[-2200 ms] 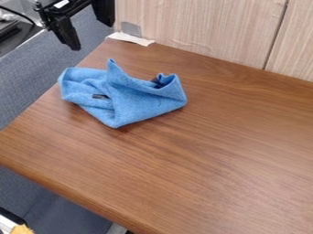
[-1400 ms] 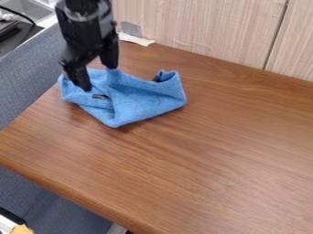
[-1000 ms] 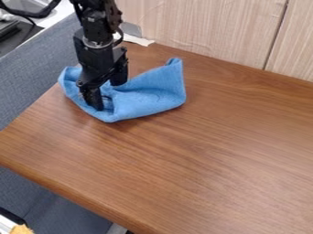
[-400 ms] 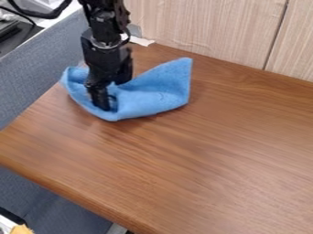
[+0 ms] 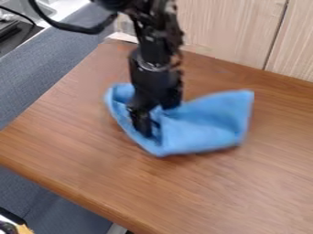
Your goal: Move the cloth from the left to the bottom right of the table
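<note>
The black gripper point(image 5: 157, 119) points down into the left half of the blue cloth point(image 5: 205, 123), its fingers standing apart and pressed against the fabric. Crumpled, the cloth lies on the central part of the brown wooden table point(image 5: 202, 196). One side curls up around the gripper's left, and a broad flap spreads to the right. Where the fingertips meet the folds, part of the cloth is hidden.
A pale wood-grain panel point(image 5: 232, 27) borders the table at the back. Along the left runs a grey-blue fabric surface point(image 5: 36, 87), with dark equipment at the upper left. The arm hangs over the table's back left.
From above the back left corner, the gripper has come down onto the cloth. Both have since moved right and toward the front, and the cloth's right flap has changed shape.
</note>
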Motion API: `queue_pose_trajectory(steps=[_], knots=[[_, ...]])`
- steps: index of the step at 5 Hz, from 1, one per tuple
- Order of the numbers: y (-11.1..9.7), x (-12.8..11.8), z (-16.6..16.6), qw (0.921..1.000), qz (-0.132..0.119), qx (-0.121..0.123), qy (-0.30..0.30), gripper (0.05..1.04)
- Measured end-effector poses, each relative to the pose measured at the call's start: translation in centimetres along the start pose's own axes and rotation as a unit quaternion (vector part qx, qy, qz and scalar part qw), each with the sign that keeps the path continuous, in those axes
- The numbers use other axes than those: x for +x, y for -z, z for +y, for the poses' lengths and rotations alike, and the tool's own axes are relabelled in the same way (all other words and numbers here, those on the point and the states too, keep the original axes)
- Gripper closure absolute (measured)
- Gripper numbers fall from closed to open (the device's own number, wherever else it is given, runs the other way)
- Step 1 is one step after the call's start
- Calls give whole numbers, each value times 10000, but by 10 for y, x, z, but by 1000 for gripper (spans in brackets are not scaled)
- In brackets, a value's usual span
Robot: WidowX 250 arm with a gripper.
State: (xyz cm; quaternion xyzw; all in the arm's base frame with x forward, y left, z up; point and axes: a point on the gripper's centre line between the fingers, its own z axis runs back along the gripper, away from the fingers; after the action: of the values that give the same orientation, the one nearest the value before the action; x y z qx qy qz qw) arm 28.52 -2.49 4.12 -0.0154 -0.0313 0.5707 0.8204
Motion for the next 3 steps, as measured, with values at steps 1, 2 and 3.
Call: queue_pose_trajectory(steps=[1, 2, 3], knots=[[-2, -38, 7, 9985, 7, 38, 547, 85], [-2, -56, 17, 9964, -4, 52, 848, 85], [-6, -64, 22, 9953, 30, 44, 965, 85]])
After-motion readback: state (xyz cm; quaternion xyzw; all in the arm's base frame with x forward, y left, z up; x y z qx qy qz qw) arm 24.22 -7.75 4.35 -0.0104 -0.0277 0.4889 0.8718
